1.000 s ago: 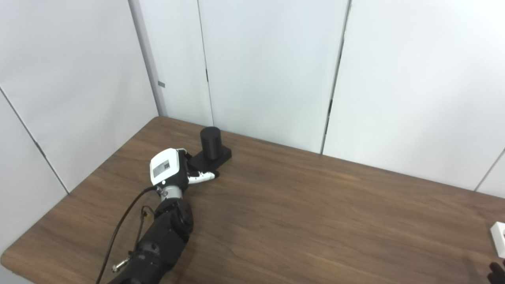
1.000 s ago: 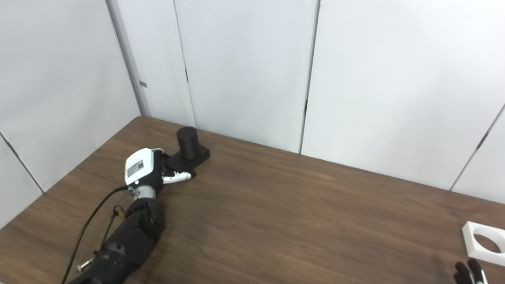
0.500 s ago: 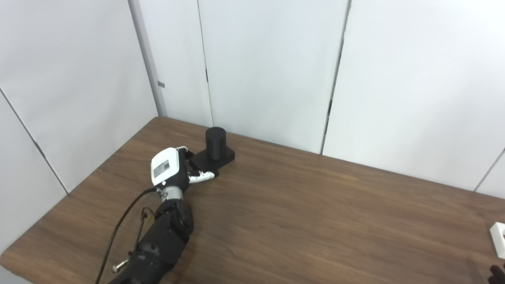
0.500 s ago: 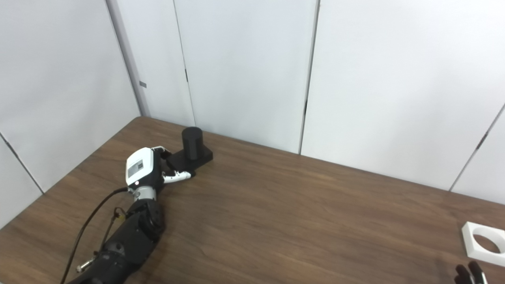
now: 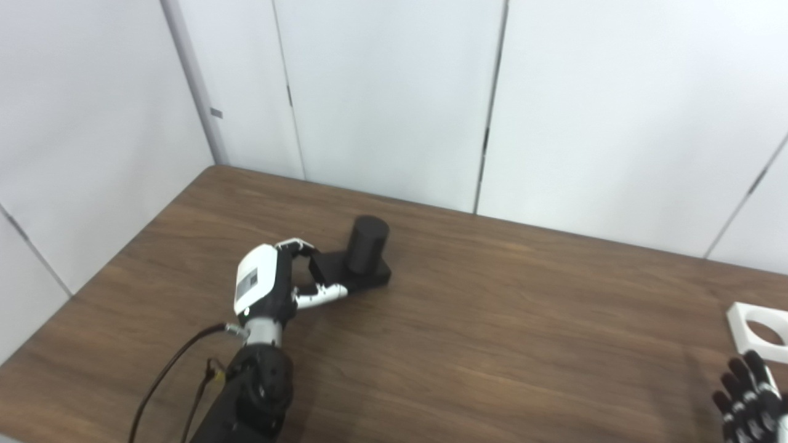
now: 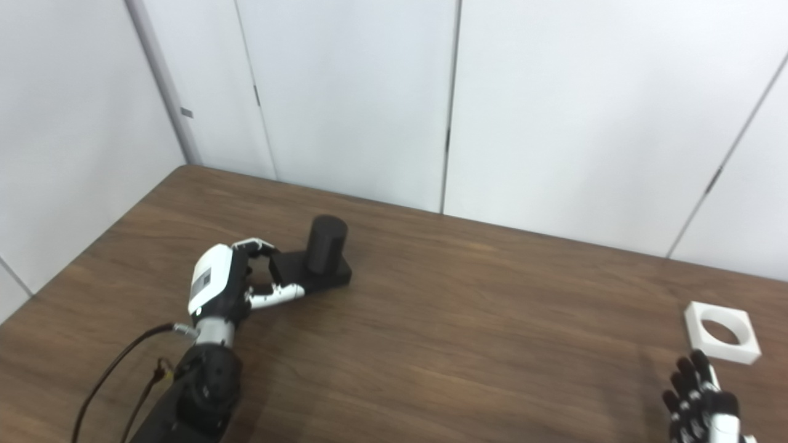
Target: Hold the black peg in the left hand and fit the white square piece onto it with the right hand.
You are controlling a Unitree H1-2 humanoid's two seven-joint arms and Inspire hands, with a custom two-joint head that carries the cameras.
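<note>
The black peg (image 6: 325, 245) is held by its flat black base in the left hand, left of centre just above the counter (image 6: 468, 320). The white square piece (image 6: 721, 332), with a round hole, lies flat far right.

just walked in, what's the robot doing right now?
It is at the start of a peg-fitting job. The left hand is closed on the flat base of the black peg, which is now lifted just off the wooden table. The white square piece, with its round hole, lies untouched near the table's right edge. The right hand is open just short of it, holding nothing, so nothing has been fitted yet.
</note>
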